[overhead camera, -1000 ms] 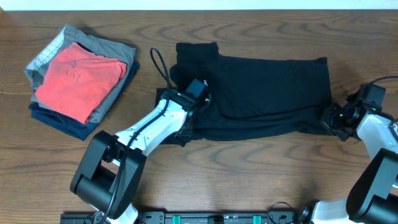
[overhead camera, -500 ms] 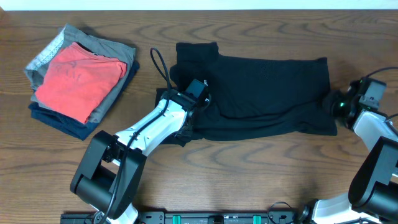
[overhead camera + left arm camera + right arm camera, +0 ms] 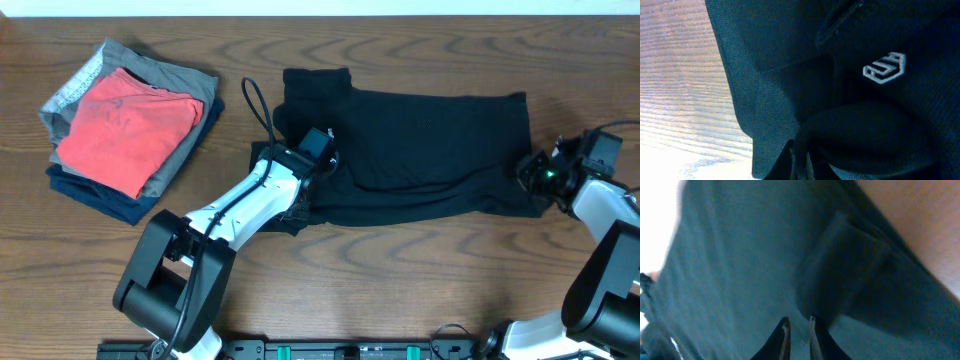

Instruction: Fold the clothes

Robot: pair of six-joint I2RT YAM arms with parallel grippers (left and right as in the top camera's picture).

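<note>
A black garment [image 3: 420,150] lies spread on the wooden table, partly folded, with a small white logo [image 3: 884,67] showing in the left wrist view. My left gripper [image 3: 300,185] is at the garment's left end, and in the left wrist view [image 3: 800,160] its fingers are closed with black cloth bunched around them. My right gripper [image 3: 530,178] is at the garment's right edge. In the right wrist view [image 3: 798,330] its fingers stand a narrow slit apart with no cloth held between them.
A stack of folded clothes [image 3: 125,125], red on top of grey and navy, sits at the far left. A black cable loop [image 3: 258,105] rises by the left arm. Bare wood [image 3: 420,270] lies in front of the garment.
My right gripper has shifted slightly back along the garment's right edge. The left arm has not moved.
</note>
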